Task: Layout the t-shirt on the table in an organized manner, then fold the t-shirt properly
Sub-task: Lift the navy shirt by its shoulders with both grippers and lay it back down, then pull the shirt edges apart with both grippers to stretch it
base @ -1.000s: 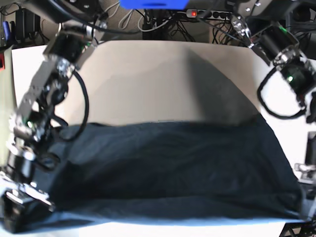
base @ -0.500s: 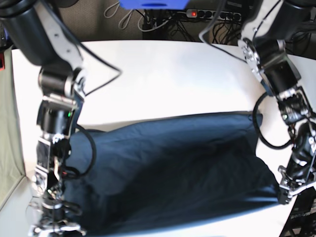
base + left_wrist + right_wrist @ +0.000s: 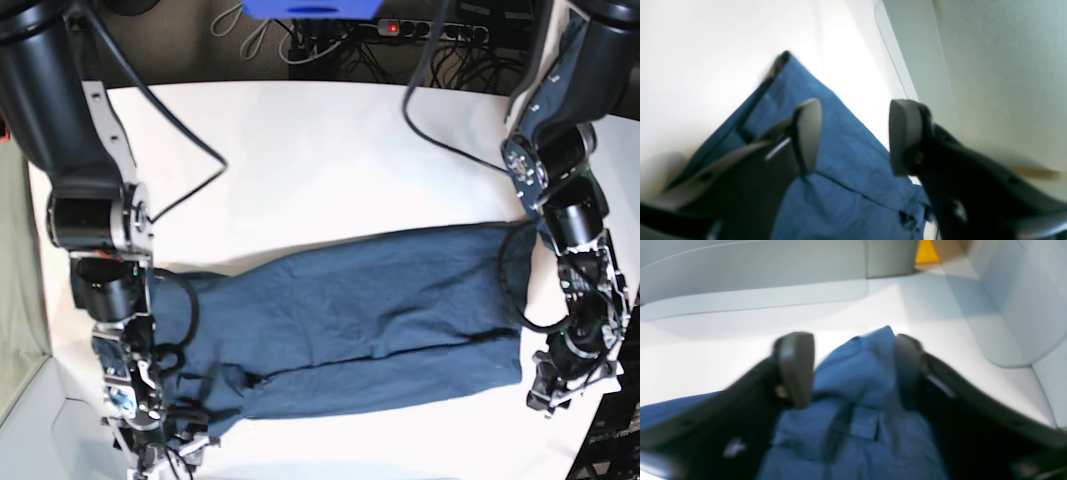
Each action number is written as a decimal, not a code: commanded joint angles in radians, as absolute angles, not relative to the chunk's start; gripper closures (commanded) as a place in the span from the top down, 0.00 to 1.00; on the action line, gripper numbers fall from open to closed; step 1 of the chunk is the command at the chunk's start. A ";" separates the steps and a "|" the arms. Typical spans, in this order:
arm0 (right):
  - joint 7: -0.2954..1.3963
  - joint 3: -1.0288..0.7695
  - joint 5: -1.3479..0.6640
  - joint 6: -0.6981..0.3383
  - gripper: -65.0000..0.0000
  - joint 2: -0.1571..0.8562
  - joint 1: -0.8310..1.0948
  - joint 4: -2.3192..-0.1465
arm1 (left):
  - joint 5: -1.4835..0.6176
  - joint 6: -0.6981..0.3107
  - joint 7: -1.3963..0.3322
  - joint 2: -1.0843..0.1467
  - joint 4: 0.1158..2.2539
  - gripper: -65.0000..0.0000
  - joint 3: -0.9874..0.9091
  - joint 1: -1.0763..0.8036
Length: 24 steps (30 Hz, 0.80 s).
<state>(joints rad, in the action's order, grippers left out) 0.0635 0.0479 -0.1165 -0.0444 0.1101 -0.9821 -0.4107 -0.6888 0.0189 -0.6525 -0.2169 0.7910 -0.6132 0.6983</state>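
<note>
The dark navy t-shirt (image 3: 350, 320) lies spread sideways across the near half of the white table (image 3: 330, 160), wrinkled, with its near left part bunched. My left gripper (image 3: 545, 395) is at the shirt's near right corner. In the left wrist view it (image 3: 855, 136) is open, with the cloth (image 3: 846, 166) lying under and between its fingers. My right gripper (image 3: 170, 445) is at the shirt's near left corner. In the right wrist view it (image 3: 851, 366) is open, and a hump of cloth (image 3: 853, 380) rises between its fingers. No neck label shows.
A power strip and cables (image 3: 420, 28) lie behind the table's far edge, beside a blue object (image 3: 310, 8). Both grippers are close to the table's near edge. Grey surfaces (image 3: 990, 66) lie beyond the table edge, with a yellow patch (image 3: 925, 251) far off.
The shirt was held stretched between both grippers and now lies lower and flatter on the table. Both arms have come down toward the near edge, and the shirt's edges have slackened.
</note>
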 commanded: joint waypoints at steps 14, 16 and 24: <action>0.259 0.035 -0.124 -0.044 0.75 0.226 -0.455 -1.155 | -0.705 0.012 -0.817 -0.220 1.280 0.46 -0.616 0.271; 0.292 -0.015 -0.122 -0.044 0.75 0.226 -0.369 -1.273 | -0.705 0.012 -0.817 -0.216 1.388 0.47 -0.616 0.166; 0.361 -0.111 -0.125 -0.047 0.75 0.205 -0.131 -1.547 | -0.693 0.007 -0.806 -0.217 1.577 0.70 -0.616 -0.108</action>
<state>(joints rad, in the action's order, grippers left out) 0.3912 -0.1040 -0.1257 -0.0448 0.1944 -0.1081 -1.5295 -0.6941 0.0036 -0.8188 -0.1978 1.5627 -0.6102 -0.1108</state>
